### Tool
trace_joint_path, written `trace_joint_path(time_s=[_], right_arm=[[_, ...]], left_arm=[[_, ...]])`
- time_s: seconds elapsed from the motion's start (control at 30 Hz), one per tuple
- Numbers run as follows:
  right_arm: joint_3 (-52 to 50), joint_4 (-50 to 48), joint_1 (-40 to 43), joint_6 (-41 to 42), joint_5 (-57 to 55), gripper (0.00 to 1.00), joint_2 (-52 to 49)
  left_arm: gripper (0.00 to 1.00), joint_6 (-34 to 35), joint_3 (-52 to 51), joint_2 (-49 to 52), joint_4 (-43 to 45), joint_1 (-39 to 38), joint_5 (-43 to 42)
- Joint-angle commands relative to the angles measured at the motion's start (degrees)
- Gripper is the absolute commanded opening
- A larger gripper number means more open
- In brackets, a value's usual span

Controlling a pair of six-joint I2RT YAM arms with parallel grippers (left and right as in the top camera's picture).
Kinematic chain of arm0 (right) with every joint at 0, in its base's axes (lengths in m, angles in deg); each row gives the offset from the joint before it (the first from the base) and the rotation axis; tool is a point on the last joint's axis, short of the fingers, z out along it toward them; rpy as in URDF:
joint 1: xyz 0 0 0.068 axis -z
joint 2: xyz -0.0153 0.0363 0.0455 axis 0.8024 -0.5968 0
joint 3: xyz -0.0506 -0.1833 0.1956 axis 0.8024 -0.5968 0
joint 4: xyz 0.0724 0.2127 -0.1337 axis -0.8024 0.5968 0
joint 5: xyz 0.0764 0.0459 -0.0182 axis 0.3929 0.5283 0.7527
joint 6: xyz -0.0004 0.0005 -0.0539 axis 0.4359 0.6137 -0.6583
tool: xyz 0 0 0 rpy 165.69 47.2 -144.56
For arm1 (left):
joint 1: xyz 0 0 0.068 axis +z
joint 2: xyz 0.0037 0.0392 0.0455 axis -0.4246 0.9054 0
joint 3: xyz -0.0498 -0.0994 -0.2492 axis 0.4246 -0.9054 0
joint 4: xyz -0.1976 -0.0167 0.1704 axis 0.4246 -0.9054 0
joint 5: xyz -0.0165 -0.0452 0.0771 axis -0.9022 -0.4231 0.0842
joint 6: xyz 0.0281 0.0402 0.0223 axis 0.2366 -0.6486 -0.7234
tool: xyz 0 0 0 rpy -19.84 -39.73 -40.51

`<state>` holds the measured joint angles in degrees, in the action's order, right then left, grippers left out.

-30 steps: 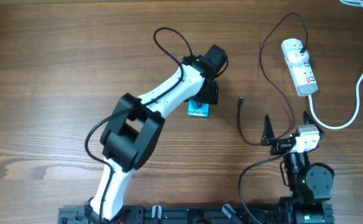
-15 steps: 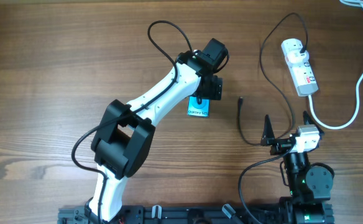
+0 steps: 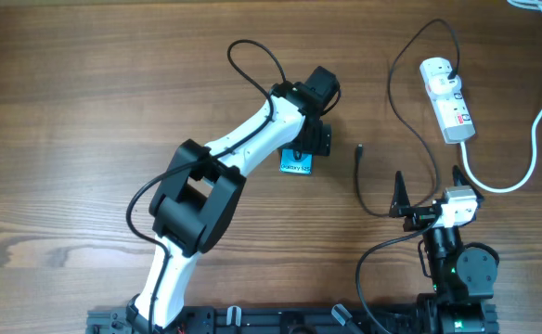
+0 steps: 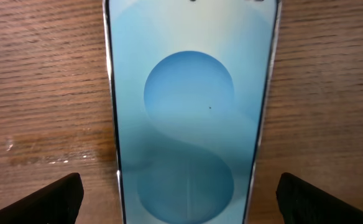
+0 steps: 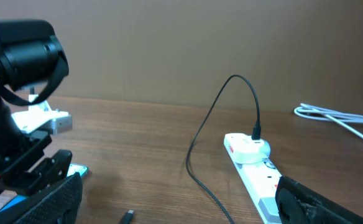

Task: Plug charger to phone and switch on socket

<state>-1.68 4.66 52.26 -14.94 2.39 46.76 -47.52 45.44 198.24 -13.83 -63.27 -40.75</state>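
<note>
left gripper: fingers spread wide, one dark tip at each lower corner of the wrist view, nothing clamped. the phone lies flat between them, turquoise screen up. bare wood shows between each finger and the nearer phone edge, so no contact.

overhead: the left arm reaches out across the table and the gripper sits directly over the phone. only the turquoise lettered end of the phone shows, on the side toward the robot base.

right gripper: fingers also apart, holding nothing, close in front of its own base at the near right of the table. it is well apart from the phone.

charger: the black plug tip lies loose on the wood to the right of the phone, near it but not touching, not inserted. from the tip the thin black cable runs toward the right gripper, curves close past its fingers, then loops up to the white adapter.

the adapter is seated in the far end of the socket, which lies beyond the right gripper at the right side of the table. red switch marks are visible on the socket; switch position cannot be read.

a thick white cord leaves the near end of the socket and curves off to the right edge.
</note>
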Motion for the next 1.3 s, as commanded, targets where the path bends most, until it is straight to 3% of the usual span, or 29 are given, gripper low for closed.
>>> trace_joint_path(time_s=[0.0, 0.13, 0.37, 1.27], right_arm=[[-0.07, -0.11, -0.33, -0.09, -0.55, 1.0, 0.09], [-0.07, -0.11, -0.33, -0.11, -0.57, 1.0, 0.09], [-0.07, -0.11, -0.33, -0.11, -0.55, 1.0, 0.09], [-0.07, -0.11, -0.33, -0.11, -0.57, 1.0, 0.09]], left_arm=[[1.0, -0.07, -0.26, 2.19, 0.46, 0.24, 0.79], [0.98, -0.07, -0.26, 2.75, 0.74, 0.42, 0.79], [0.77, -0.07, -0.26, 2.75, 2.05, 0.68, 1.31], [0.78, 0.15, -0.24, 1.33, 0.72, 0.83, 0.11]])
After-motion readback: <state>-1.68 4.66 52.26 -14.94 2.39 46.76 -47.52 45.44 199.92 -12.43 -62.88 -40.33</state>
